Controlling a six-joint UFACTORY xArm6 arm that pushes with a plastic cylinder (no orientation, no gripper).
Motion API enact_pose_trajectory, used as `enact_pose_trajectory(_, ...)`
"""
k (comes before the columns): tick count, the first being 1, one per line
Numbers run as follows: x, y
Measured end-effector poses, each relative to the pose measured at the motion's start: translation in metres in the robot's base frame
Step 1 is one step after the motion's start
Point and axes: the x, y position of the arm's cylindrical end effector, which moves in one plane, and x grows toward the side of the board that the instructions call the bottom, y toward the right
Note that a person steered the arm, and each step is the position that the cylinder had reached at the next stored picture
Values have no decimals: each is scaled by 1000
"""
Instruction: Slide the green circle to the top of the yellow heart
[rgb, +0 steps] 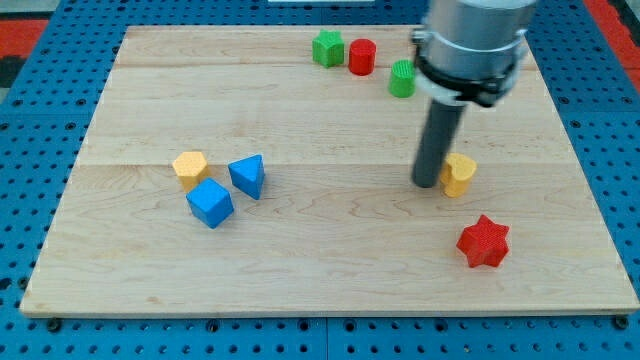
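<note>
My tip (427, 184), a bare rod end effector without jaws, touched the yellow heart (459, 175) from the left; the green circle (402, 78) stood far behind.

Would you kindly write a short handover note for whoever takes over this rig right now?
My tip rests on the board just to the view's left of the yellow heart, nearly touching it. The green circle sits near the view's top, beside the arm, well above the heart and apart from it. Done: nothing visible yet. Left: slide the green circle down to just above the yellow heart.
</note>
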Motion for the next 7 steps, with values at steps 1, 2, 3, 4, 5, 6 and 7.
enact_pose_trajectory(1,-41,-43)
enact_pose_trajectory(2,-98,-75)
enact_pose_trajectory(3,-148,-80)
enact_pose_trajectory(4,-176,-39)
enact_pose_trajectory(5,-175,43)
enact_pose_trajectory(6,-169,66)
enact_pose_trajectory(7,-193,62)
